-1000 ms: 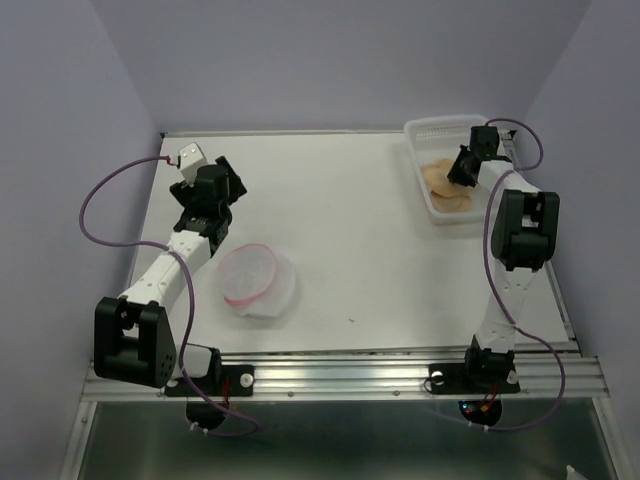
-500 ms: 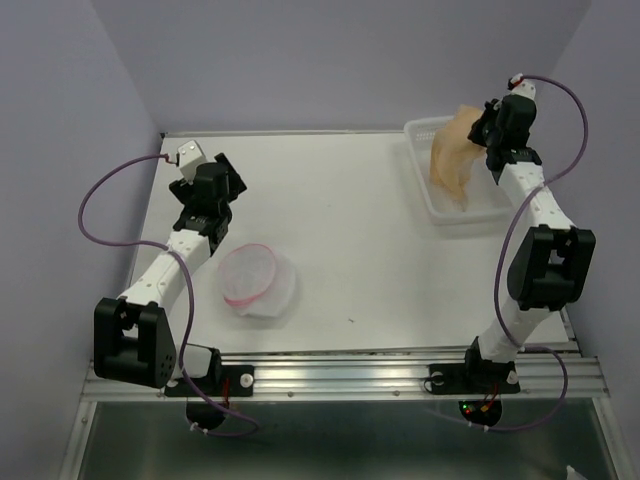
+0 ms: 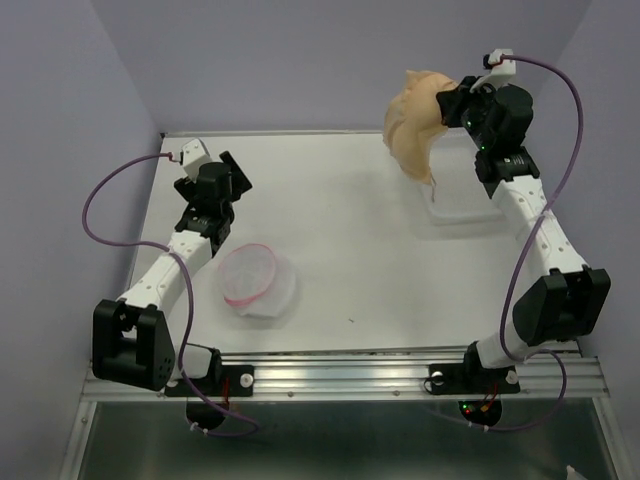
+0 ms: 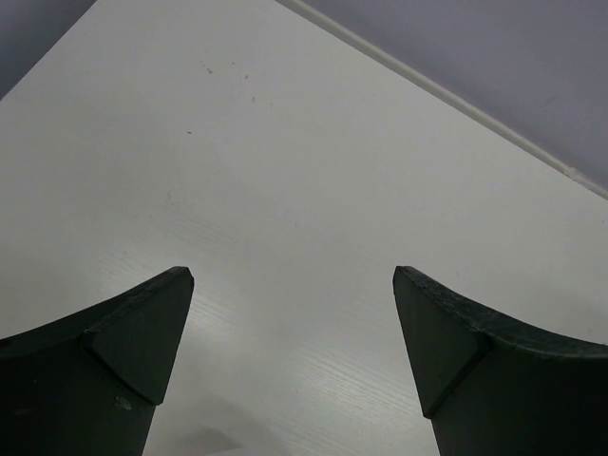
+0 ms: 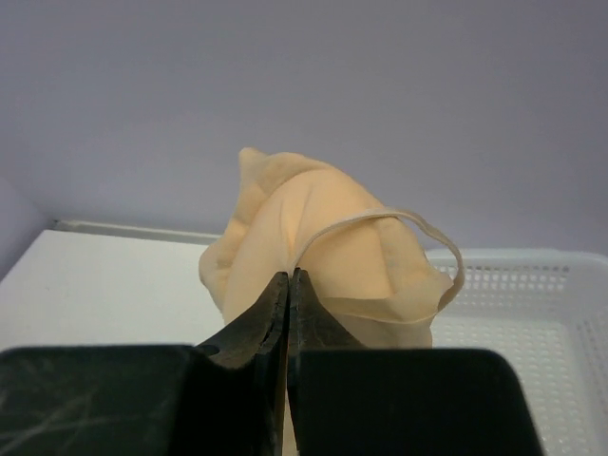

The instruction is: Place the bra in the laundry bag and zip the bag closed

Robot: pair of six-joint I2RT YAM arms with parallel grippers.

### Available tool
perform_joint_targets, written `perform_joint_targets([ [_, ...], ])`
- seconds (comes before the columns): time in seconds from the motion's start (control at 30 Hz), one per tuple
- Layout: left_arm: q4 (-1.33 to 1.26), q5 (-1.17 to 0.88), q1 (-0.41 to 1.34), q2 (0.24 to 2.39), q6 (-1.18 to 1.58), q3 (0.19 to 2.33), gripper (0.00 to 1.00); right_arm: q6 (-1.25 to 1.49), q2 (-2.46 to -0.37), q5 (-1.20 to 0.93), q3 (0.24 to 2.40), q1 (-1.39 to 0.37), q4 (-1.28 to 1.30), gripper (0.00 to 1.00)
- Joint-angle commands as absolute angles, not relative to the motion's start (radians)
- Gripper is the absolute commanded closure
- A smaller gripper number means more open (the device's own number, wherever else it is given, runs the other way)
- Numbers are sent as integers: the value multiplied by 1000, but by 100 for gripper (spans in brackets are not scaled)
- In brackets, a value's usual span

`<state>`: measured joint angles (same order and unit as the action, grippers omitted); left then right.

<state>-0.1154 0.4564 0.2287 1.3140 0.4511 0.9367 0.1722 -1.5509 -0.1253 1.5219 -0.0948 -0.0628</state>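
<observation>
The peach bra [image 3: 415, 125] hangs in the air above the table's far right, its lower end dangling over the white basket [image 3: 470, 212]. My right gripper [image 3: 447, 104] is shut on its fabric; in the right wrist view the jaws [image 5: 289, 277] pinch the fabric and the bra [image 5: 313, 242] bulges just beyond them. The round white mesh laundry bag [image 3: 257, 280] with its pink zipper rim lies on the table at the near left. My left gripper [image 3: 226, 177] stands open above bare table [image 4: 285, 190], a little behind and left of the bag, nothing between its fingers [image 4: 133, 332].
The white perforated basket [image 5: 532, 304] sits at the table's far right corner, mostly hidden by the bra and right arm in the top view. Purple cables loop beside both arms. Lilac walls close in the table at the back and sides.
My right arm has lifted the bra up out of the basket and swung it left; it now hangs high over the far right. The left arm has barely moved.
</observation>
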Motion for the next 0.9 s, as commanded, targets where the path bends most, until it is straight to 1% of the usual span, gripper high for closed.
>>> perform_joint_targets([
  [0.0, -173, 453, 242, 1259, 459, 963, 1, 184, -1483, -300, 1557, -132, -155, 99],
  [0.1, -183, 449, 245, 1250, 469, 960, 1, 228, -1465, -382, 1546, -155, -147, 99],
  [0.17, -186, 442, 247, 1244, 469, 959, 1, 309, -1456, -370, 1526, -155, -141, 99],
  [0.27, -186, 456, 250, 1232, 475, 953, 1, 438, -1448, -409, 1439, -184, -156, 99],
  [0.3, -190, 462, 250, 1224, 488, 947, 1, 495, -1448, -440, 1355, -222, -196, 99],
  [0.37, -210, 460, 250, 1218, 489, 933, 1, 521, -1466, -442, 1293, -277, -218, 99],
  [0.4, -216, 459, 250, 1216, 486, 931, 1, 520, -1486, -425, 1289, -310, -212, 99],
  [0.47, -219, 457, 252, 1223, 473, 937, 1, 480, -1561, -413, 1345, -399, -135, 99],
  [0.57, -210, 475, 252, 1227, 472, 942, 1, 434, -1608, -368, 1396, -503, -98, 99],
  [0.6, -210, 479, 253, 1226, 474, 940, 1, 433, -1609, -320, 1396, -521, -98, 99],
  [0.7, -210, 480, 253, 1221, 471, 937, 1, 449, -1603, -267, 1375, -561, -117, 99],
  [0.77, -212, 477, 253, 1220, 471, 936, 1, 502, -1600, -258, 1362, -561, -130, 99],
  [0.87, -212, 463, 253, 1224, 465, 945, 1, 538, -1585, -163, 1344, -561, -130, 99],
])
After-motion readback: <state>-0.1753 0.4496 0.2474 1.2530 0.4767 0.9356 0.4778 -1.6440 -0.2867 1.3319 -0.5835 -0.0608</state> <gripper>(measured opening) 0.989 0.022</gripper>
